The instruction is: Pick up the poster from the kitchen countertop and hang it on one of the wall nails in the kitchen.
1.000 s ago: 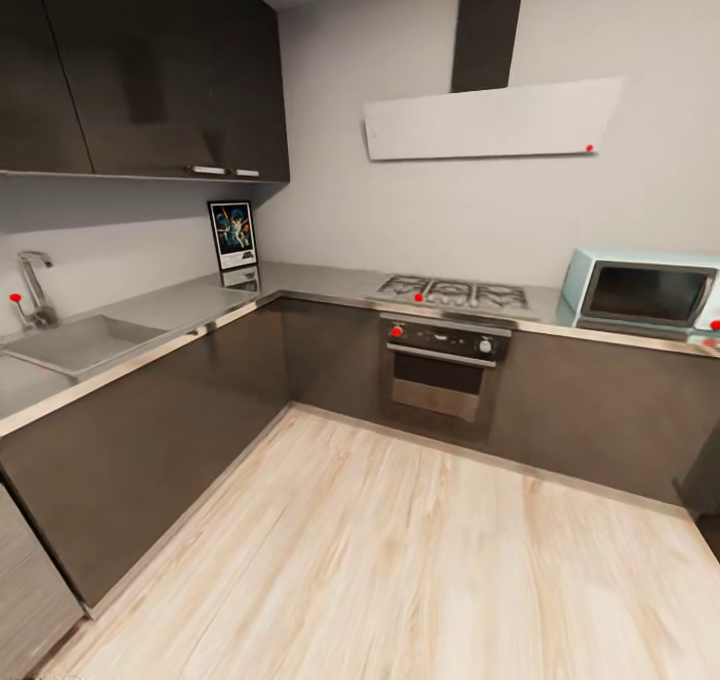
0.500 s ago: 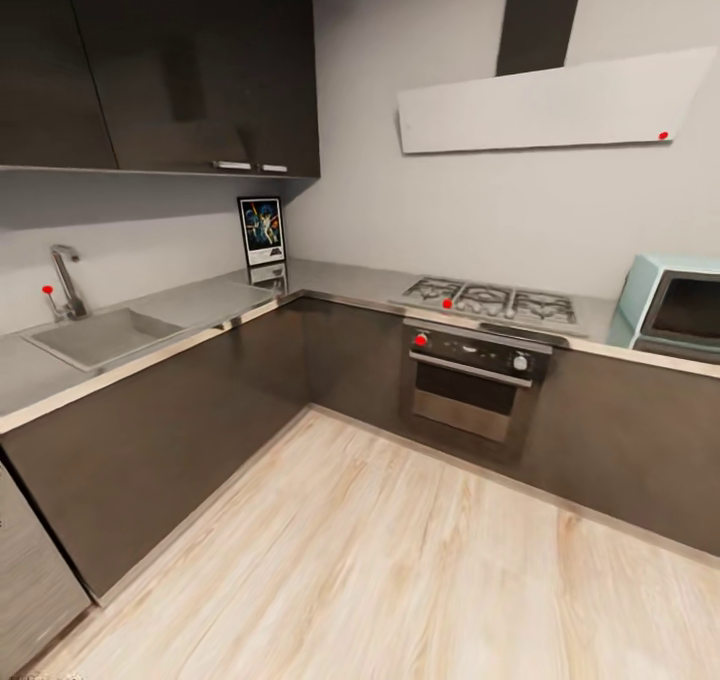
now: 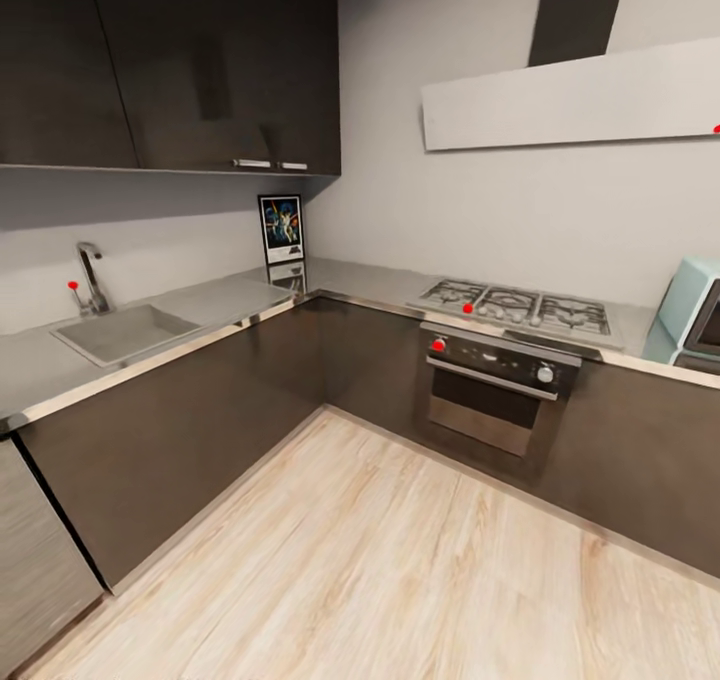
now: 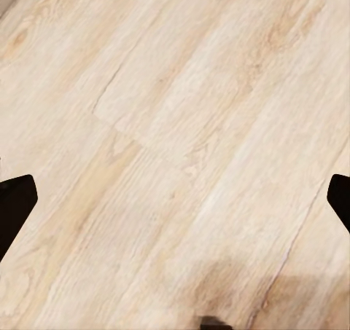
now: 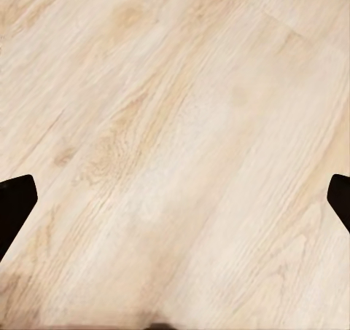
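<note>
Both of my grippers face the pale wood floor (image 3: 400,560). On the left wrist camera, my left gripper (image 4: 175,199) shows as two dark fingertips at opposite edges of the frame, spread wide apart, with bare planks between them and nothing held. On the right wrist camera, my right gripper (image 5: 175,199) presents the same way: fingertips far apart, released, wood grain between them.

From the head camera I note an L-shaped kitchen. The kitchen countertop (image 3: 220,300) is a glossy grey slab on dark cabinets, running along the left wall and turning at the far corner to continue along the back wall. The poster (image 3: 281,227) stands upright on the countertop in that corner, leaning against the left wall just below the dark upper cabinets (image 3: 180,60). Its black frame, white border and dark blue artwork are visible; the lettering is too small to read. A reflection of it lies in the slab directly beneath.

A sink (image 3: 125,332) with a faucet (image 3: 92,278) is set in the left run, well apart from the poster. On the back run sits a gas hob (image 3: 520,308) over an oven (image 3: 495,385), with a range hood (image 3: 570,100) on the wall above. A pale blue microwave (image 3: 692,320) is cut off at the right edge.
</note>
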{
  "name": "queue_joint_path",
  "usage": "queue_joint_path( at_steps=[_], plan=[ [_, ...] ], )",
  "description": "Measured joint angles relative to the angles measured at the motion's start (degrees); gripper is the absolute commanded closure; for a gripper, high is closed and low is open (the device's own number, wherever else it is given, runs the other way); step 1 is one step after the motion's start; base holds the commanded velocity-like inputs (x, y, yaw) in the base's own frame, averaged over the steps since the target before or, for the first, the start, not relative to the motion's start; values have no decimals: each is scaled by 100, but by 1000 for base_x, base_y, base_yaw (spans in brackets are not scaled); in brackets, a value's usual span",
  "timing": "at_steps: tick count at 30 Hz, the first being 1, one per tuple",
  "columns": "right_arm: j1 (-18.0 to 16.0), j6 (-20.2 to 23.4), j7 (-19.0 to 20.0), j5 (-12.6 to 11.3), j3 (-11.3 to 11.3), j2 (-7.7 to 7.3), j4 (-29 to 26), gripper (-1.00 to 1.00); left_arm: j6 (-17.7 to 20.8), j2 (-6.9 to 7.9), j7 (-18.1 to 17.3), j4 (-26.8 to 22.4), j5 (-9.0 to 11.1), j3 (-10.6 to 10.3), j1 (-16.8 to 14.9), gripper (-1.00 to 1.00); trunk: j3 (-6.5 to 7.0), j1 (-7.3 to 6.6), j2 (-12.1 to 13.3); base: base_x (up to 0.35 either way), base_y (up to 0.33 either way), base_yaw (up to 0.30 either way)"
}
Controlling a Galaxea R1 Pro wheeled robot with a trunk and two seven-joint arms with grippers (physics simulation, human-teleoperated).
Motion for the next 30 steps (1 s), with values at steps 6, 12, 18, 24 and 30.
queue_joint_path(
  at_steps=[6, 12, 18, 24, 30],
  plan=[
    [0, 0, 0, 0, 0, 0, 0, -100, 7, 0, 5, 8, 1, 6, 1, -100, 108, -132, 241, 0, 0, 0],
    [0, 0, 0, 2, 0, 0, 0, -100, 8, 2, 8, 9, 1, 12, 1, -100, 215, -264, 481, 0, 0, 0],
    [4, 5, 4, 4, -2, -21, 14, -100, 3, 2, -2, 14, 1, 8, 0, -100, 234, -286, 523, 0, 0, 0],
    [15, 3, 7, 3, -6, -26, 12, -100, 0, 2, -9, 22, 1, 8, 0, -100, 234, -287, 523, 26, 0, 0],
    [17, 1, 8, 5, -3, -26, 9, -100, -1, 9, -15, 18, 1, 12, 1, -100, 234, -289, 522, 246, 0, 0]
  ],
)
